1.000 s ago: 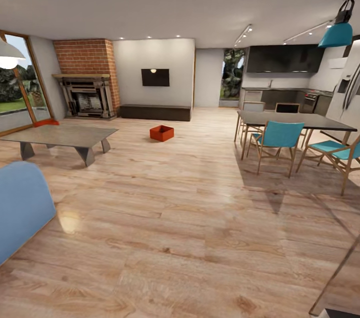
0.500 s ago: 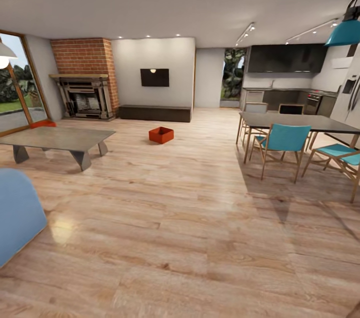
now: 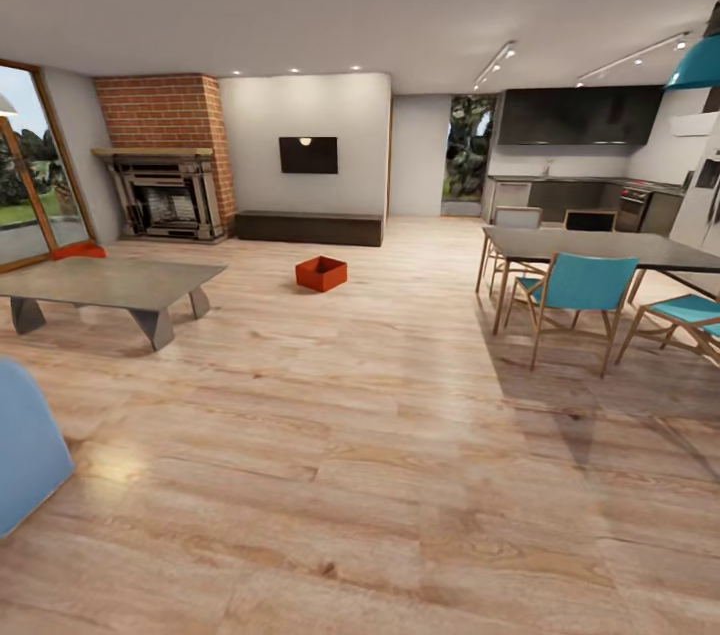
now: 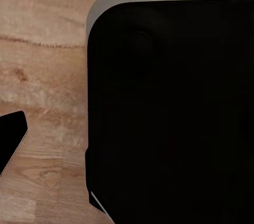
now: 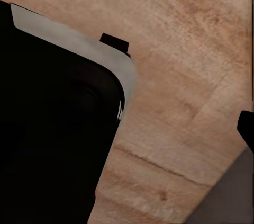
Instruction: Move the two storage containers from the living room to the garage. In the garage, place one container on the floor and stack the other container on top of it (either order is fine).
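— Where are your bins?

— One bin (image 3: 321, 273) sits on the wood floor (image 3: 360, 435) at frame centre, before the dark cabinet (image 3: 310, 226). The second bin (image 3: 79, 251) peeks out at the left edge, behind the coffee table (image 3: 110, 285), near the fireplace (image 3: 165, 195).

— And your grippers?

— You can't tell: both wrist views show a black body over planks, only one fingertip showing at the outer edge of each.

**Two orange-red bins on the living room floor**

First bin (image 3: 321, 273): open-top, rectangular, upright, empty as far as visible, turned corner-on to the head camera, on light wood planks in open floor in front of the dark low cabinet (image 3: 310, 226). Second bin (image 3: 79, 251): only its upper part visible beyond the coffee table (image 3: 110, 282), near the fireplace (image 3: 165, 197) and glass door.
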